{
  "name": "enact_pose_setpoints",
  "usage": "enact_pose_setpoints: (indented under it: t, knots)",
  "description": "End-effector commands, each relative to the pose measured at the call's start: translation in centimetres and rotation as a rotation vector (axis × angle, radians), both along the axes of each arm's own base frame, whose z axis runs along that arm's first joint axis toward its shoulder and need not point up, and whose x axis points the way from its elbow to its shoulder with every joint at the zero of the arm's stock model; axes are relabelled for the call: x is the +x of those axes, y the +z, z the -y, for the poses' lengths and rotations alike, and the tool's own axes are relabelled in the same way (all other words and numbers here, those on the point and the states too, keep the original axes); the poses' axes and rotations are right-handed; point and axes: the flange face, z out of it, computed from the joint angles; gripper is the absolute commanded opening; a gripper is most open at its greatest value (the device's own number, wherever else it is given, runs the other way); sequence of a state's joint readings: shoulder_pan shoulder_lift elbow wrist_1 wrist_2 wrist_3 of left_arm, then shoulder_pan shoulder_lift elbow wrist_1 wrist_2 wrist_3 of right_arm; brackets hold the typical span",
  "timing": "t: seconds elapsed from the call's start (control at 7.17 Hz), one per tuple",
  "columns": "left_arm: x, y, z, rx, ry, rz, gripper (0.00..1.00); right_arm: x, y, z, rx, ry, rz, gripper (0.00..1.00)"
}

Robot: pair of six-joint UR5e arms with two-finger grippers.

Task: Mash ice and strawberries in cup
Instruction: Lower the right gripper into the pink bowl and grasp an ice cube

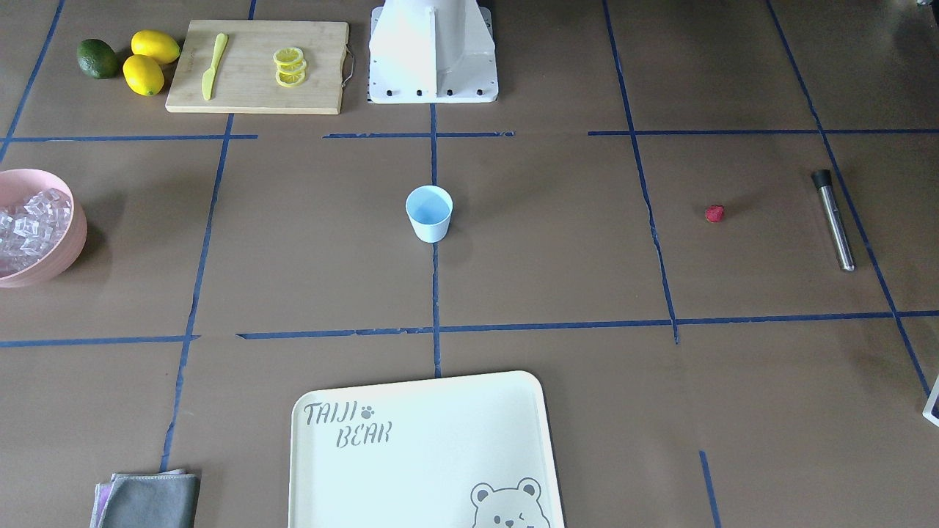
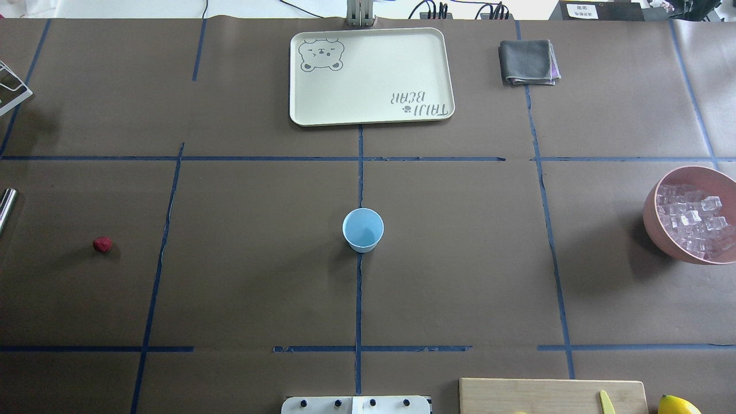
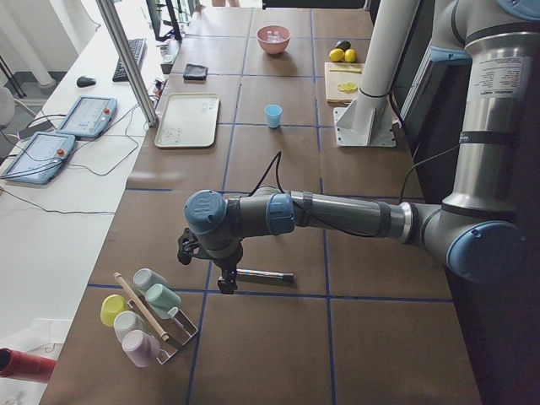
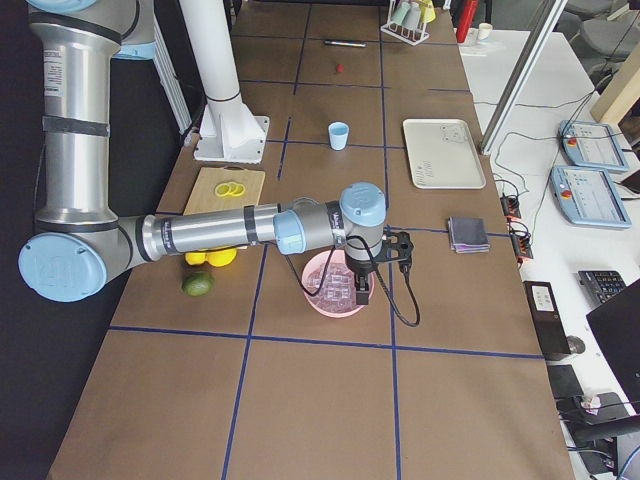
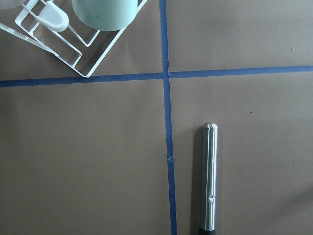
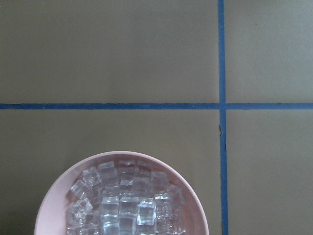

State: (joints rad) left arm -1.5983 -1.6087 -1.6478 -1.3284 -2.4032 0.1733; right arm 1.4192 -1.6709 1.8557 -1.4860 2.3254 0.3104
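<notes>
Legible lettering on the table: one printed mark, on the cream tray

The cream tray [image 1: 440, 455] bears the words "TAIJI BEAR" in grey slanted capitals on two lines, "TAIJI" above "BEAR", with a small paw print just after the first word; in the overhead exterior view the same words appear upside down. A grey cartoon bear face [image 1: 508, 502] is printed in the diagonally opposite corner. A white paper label [image 2: 582, 10] beyond the table's far edge carries dark print too small to read

Brown table [image 2: 259, 287] gridded with blue tape [image 2: 358, 299]; white desk [image 3: 76, 190] alongside holds tablets [image 3: 87, 116].
</notes>
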Motion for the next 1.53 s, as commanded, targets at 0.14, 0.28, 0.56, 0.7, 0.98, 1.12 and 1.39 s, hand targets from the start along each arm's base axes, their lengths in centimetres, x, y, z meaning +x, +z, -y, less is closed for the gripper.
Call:
enact_pose_setpoints:
  t: [0.14,0.28,0.56,0.7,0.98,1.12,1.39]
  knots:
    - [0.0,-0.2,0.0,0.003,0.000,0.000,1.00,-4.1,-0.8,-1.5,-0.035,-0.039,-0.007,0.92]
    - [0.0,-0.2,0.0,0.003,0.000,0.000,1.00,-4.7,-0.4,-1.5,-0.024,-0.066,-0.021,0.87]
    - [0.0,-0.2,0.0,0.003,0.000,0.000,1.00,-5.1,1.6,-1.7,-0.009,-0.133,-0.034,0.81]
    - [0.0,-0.2,0.0,0.005,0.000,0.000,1.00,-5.9,2.1,-1.8,-0.019,-0.151,-0.037,0.77]
    - [0.0,-0.4,0.0,0.009,0.001,-0.002,1.00,-7.5,3.1,-2.5,-0.045,-0.188,-0.044,0.74]
    - [0.0,-0.5,0.0,0.012,0.001,-0.002,1.00,-8.4,3.4,-2.8,-0.053,-0.208,-0.047,0.74]
    - [0.0,-0.6,0.1,0.015,0.001,-0.002,1.00,-9.7,4.3,-2.9,-0.060,-0.233,-0.068,0.73]
